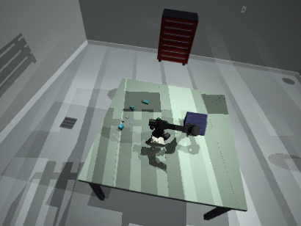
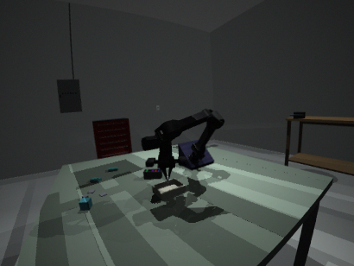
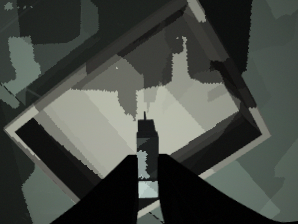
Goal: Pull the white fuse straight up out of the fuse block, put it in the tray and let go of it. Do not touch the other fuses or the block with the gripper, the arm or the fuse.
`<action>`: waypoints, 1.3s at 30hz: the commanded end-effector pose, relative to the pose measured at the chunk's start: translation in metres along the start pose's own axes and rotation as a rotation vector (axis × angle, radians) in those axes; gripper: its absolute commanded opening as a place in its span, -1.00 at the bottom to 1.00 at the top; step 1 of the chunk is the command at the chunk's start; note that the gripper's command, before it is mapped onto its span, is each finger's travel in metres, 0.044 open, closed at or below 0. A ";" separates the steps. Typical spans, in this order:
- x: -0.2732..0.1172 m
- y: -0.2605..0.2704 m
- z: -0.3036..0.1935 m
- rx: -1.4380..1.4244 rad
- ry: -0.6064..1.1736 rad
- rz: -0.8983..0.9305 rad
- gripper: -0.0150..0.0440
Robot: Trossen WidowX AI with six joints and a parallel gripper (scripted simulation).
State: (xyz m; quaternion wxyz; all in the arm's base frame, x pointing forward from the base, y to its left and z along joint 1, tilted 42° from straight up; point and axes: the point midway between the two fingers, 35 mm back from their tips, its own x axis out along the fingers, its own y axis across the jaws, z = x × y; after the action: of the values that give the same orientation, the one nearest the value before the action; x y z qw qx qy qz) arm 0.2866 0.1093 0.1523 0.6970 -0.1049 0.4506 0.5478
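My room is dim and grey. Pale bands of light stripe the tabletop, crossed by my arm's hard, jagged shadows. Every view is coarse and blocky, with no glare. At my wrist, my fingers are black silhouettes, and the tray floor looks patchily lit, perhaps from above.

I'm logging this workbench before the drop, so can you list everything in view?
Table: one, pale green, centre of room.
Tray: one, dark rim, pale floor, under the end effector.
Fuse block: one, black with coloured fuses, behind the tray.
White fuse: one, gripped above the tray.
Small blocks: several, teal, table's left part.
Drawer cabinet: one, red, by the back wall.
Wall box: one, grey, back wall.
Side shelf: one, wooden, right.
Arm: one, black, on a blue base.
End effector: shut on the white fuse.
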 end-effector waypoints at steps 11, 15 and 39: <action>0.007 0.001 0.000 0.000 0.000 0.001 0.04; 0.007 0.001 0.000 0.000 0.000 0.001 0.40; -0.027 0.001 -0.003 0.020 0.003 0.008 0.63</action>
State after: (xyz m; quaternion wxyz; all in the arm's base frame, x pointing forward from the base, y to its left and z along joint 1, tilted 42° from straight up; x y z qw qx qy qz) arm 0.2843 0.0901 0.1711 0.6954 -0.0970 0.4573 0.5459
